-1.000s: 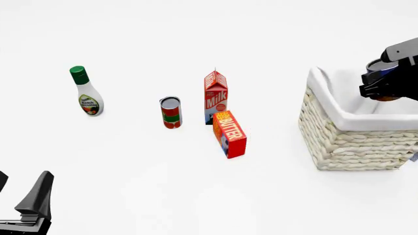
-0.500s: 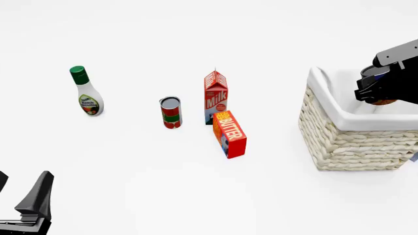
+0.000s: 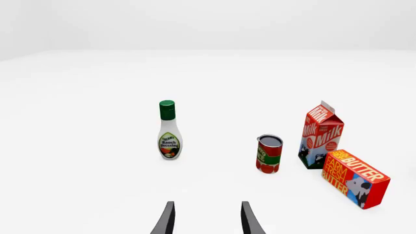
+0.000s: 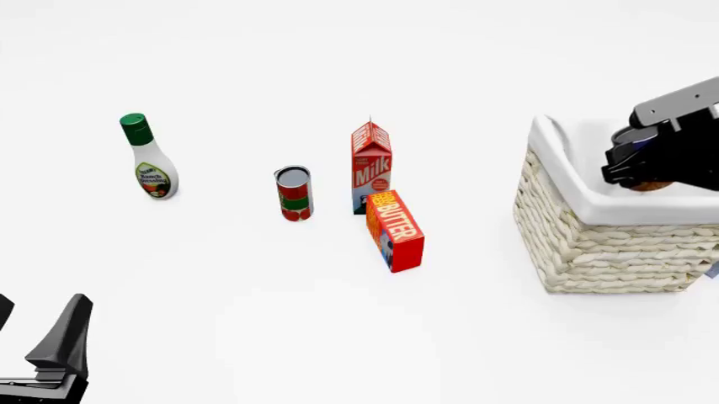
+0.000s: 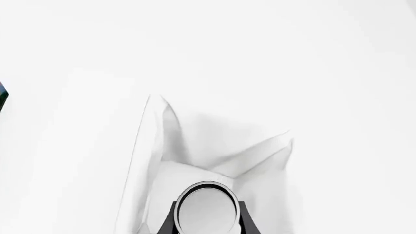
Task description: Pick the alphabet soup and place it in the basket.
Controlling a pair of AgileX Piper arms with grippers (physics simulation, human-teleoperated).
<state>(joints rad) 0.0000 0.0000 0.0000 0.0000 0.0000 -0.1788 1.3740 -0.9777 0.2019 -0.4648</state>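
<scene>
Soup first: we saw the alphabet soup (image 5: 208,208) clamped between the right gripper's (image 4: 652,164) fingers at the frame's right edge, low inside the basket (image 4: 607,240) mouth. Our left gripper (image 3: 206,219), at lower left, stood spread apart and held nothing.

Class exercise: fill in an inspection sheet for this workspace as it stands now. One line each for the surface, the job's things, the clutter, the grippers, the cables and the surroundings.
Surface: plain white table.
Job's things: alphabet soup held over the white lining inside the basket; not released.
Clutter: dressing bottle, red-and-green can, milk carton, all upright; butter box beside the carton.
Grippers: right gripper jaws shut on the soup; left gripper jaws open, holding nothing.
Cables: nothing seen.
Surroundings: nothing seen beyond white backdrop.
</scene>
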